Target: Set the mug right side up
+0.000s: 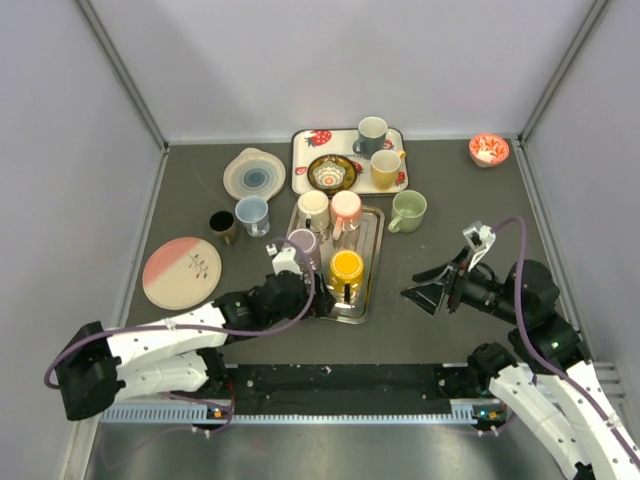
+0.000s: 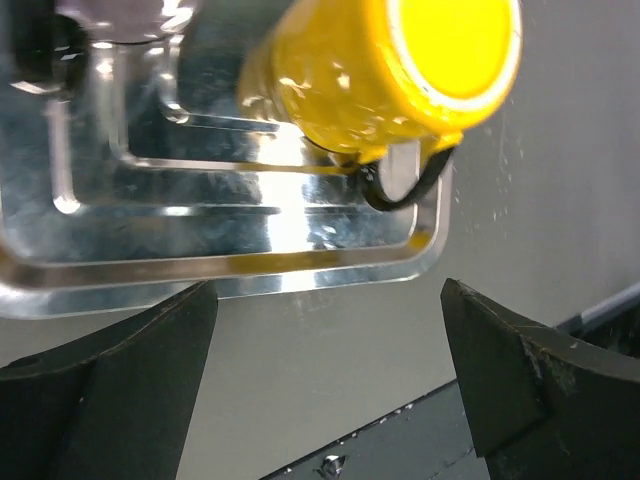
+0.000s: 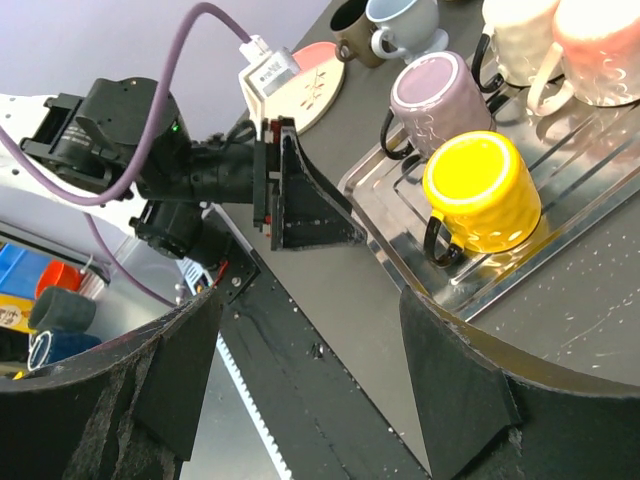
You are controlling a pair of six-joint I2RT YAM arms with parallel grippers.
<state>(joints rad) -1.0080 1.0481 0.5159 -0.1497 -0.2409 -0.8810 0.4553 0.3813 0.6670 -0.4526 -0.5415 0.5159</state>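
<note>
A yellow mug (image 1: 347, 268) stands upside down at the near end of a metal tray (image 1: 376, 250), its dark handle toward the near edge. It also shows in the left wrist view (image 2: 390, 70) and the right wrist view (image 3: 480, 190). Purple (image 1: 303, 243), cream (image 1: 313, 207) and pink (image 1: 346, 208) mugs stand upside down on the same tray. My left gripper (image 1: 318, 300) is open and empty just short of the tray's near left corner. My right gripper (image 1: 425, 297) is open and empty to the right of the tray, pointing at it.
A floral tray (image 1: 303, 158) at the back holds a grey mug (image 1: 372, 133), a tan mug (image 1: 385, 168) and a patterned bowl (image 1: 332, 172). A green mug (image 1: 409, 210), a blue mug (image 1: 252, 214), a dark mug (image 1: 222, 226), a pink plate (image 1: 181, 271), a pale plate (image 1: 254, 173) and a red bowl (image 1: 488, 150) stand around.
</note>
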